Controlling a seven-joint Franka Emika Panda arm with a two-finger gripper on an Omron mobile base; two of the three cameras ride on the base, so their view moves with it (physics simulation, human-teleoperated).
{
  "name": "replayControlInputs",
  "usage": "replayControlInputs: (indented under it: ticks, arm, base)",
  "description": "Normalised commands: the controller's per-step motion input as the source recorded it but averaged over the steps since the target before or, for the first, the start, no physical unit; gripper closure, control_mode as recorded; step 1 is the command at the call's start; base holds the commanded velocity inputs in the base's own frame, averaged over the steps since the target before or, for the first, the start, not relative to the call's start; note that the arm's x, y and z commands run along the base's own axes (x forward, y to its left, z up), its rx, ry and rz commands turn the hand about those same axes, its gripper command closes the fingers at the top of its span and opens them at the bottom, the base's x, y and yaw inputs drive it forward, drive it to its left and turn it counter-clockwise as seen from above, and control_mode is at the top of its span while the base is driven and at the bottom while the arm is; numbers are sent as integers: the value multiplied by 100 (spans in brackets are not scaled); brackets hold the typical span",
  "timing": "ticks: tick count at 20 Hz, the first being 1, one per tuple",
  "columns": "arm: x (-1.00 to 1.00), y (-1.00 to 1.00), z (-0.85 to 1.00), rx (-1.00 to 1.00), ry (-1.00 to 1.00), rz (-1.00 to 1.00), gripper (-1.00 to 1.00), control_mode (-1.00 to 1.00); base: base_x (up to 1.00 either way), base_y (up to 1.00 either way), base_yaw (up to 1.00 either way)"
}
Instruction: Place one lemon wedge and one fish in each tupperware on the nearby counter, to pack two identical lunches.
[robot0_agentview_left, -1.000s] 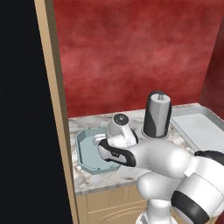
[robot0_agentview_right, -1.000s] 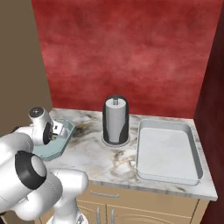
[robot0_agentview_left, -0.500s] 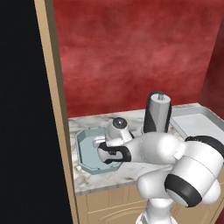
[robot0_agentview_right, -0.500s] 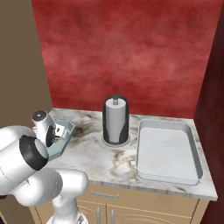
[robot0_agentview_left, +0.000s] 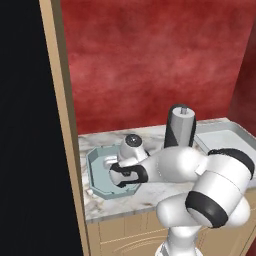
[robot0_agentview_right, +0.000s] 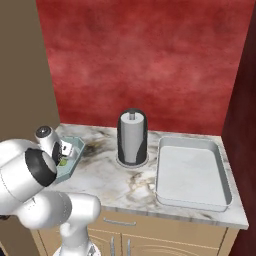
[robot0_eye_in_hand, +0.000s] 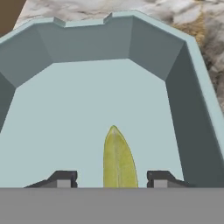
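On the counter (robot0_agentview_right: 110, 177), pincer (robot0_eye_in_hand: 112, 179) now spread (shut before) astride lemon wedge (robot0_eye_in_hand: 117, 159) in blue tupperware (robot0_eye_in_hand: 87, 43).

Blue octagonal tray (robot0_eye_in_hand: 192, 113): sloped walls ring the floor; lemon wedge (robot0_eye_in_hand: 117, 159) lies between the spread jaws. Tall wood panel (robot0_agentview_left: 60, 125) just beside the tray's outer side. Paper-towel holder (robot0_agentview_right: 132, 137) stands mid-counter (robot0_agentview_right: 107, 177). Rectangular tray (robot0_agentview_right: 192, 172) floor bare.
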Motion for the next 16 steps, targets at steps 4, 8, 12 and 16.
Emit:
replayControlInputs:
  ticks: [4, 8, 12, 16]
  arm:
    - [0, 4, 4, 0, 0, 0, -100, -100]
    - [-75, -30, 75, 0, 0, -4, -100, -100]
    - [-82, -77, 100, 0, -1, -7, -100, -100]
    - [-69, -94, 100, 0, -1, -8, -100, -100]
  base:
    - [0, 0, 0]
    - [0, 0, 0]
    - [0, 0, 0]
    - [0, 0, 0]
